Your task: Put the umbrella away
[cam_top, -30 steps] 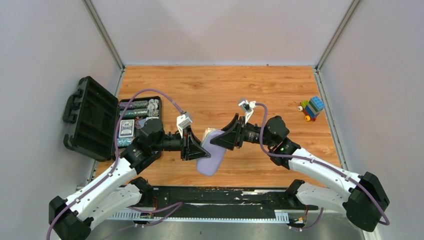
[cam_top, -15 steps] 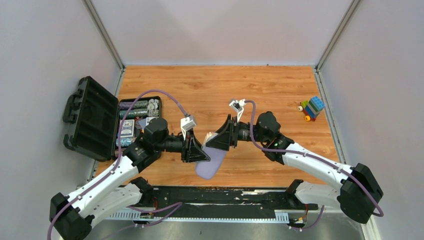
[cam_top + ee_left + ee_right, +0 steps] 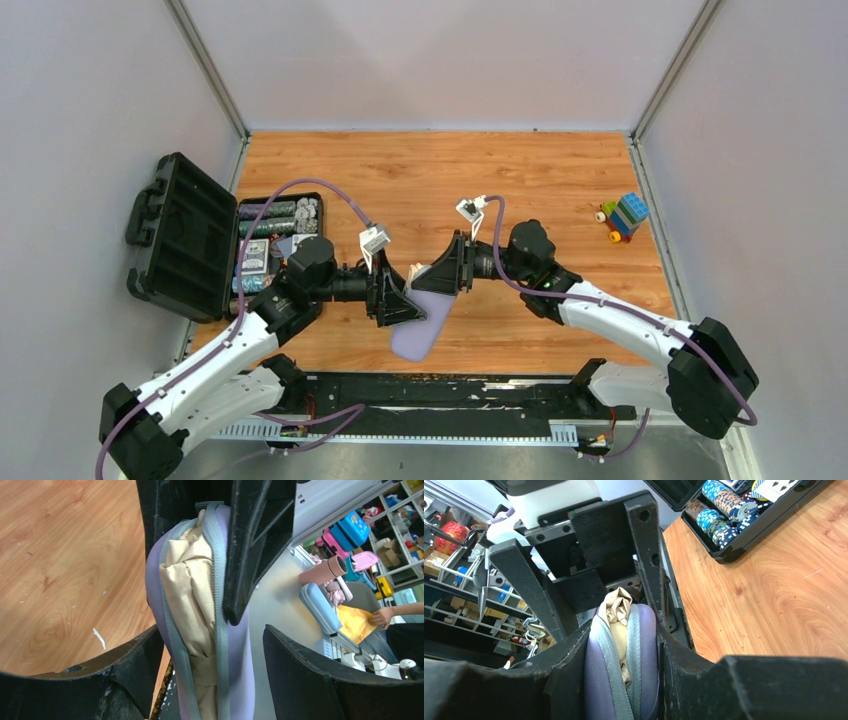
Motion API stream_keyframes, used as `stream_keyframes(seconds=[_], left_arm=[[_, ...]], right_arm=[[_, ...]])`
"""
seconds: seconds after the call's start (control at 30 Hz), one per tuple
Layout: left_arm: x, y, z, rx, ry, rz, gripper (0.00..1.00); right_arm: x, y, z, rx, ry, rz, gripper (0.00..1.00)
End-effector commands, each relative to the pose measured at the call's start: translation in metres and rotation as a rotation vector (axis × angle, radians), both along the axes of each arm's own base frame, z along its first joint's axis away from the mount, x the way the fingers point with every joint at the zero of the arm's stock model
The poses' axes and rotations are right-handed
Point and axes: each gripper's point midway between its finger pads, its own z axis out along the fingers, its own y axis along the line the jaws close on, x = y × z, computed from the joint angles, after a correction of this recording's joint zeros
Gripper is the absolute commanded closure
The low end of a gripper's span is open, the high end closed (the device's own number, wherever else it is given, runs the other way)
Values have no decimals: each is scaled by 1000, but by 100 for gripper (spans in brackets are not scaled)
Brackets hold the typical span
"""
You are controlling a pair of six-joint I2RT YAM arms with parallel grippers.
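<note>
Top view: the case [image 3: 418, 328] hangs above the counter [image 3: 560, 180] between my hands, with the umbrella [image 3: 415, 272] poking out at its top. Only my right hand [image 3: 445, 272] pinches it, so I judge it could swing or slip loose.

Left wrist: my left hand [image 3: 212, 630] is spread wide around the case, gripping nothing. Beige fabric bulges through the unzipped seam and could snag the zipper.

Right wrist: my right hand [image 3: 624, 630] is clamped on both shells of the case, with the umbrella crumpled between them.
</note>
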Motion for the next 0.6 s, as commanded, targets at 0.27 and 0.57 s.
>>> stream_keyframes(seconds=[0.27,0.57], left_arm=[[6,-14,0,-96,59,-10,58],[26,4,36,-163,-15,218,100]], right_arm=[[5,7,50,124,-128,17,75],[51,-36,30,-118,-337,-351,0]])
